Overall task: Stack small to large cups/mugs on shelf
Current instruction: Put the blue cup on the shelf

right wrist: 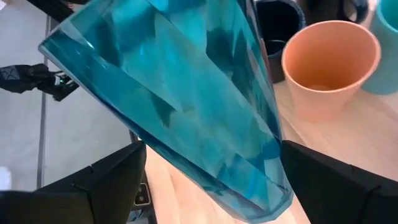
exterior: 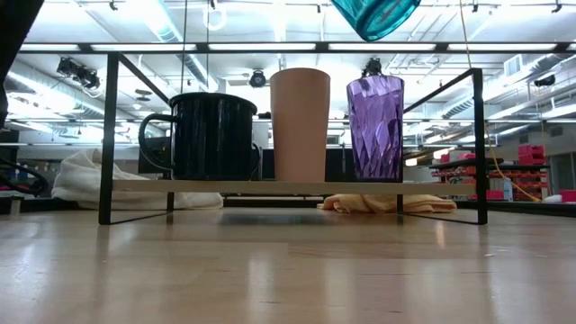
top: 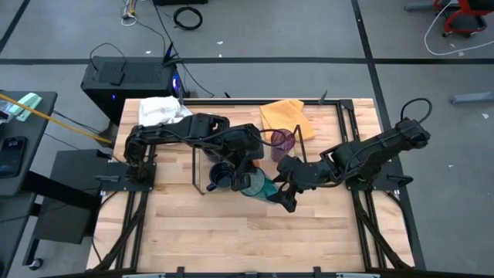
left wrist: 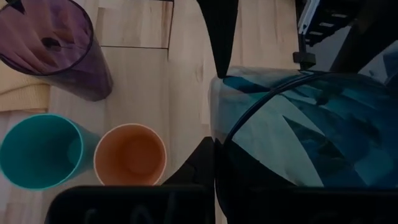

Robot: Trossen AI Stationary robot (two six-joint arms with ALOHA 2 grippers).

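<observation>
The patterned teal tumbler hangs tilted in the air above the shelf, base down. My left gripper is shut on it from above. My right gripper is open around it from the table's right. On the shelf board stand a navy mug, an orange cup and the purple tumbler. A teal cup stands beside the orange cup. The second navy mug does not show apart. My left gripper pinches the tumbler's rim. One finger is outside the wall, and the other shows only as a dark shape through the wall. The fingers point down, and the tumbler hangs below them, clear of the shelf. My right gripper has the tumbler's faceted wall between its two fingers, toward the base. One finger is on each side, lying across the tumbler. It comes slanting from the table's right. The tumbler is tilted, rim away from this gripper.
A yellow cloth and a white cloth lie at the table's far side. The shelf's black wire rails stand at both ends. The near half of the table is bare wood.
</observation>
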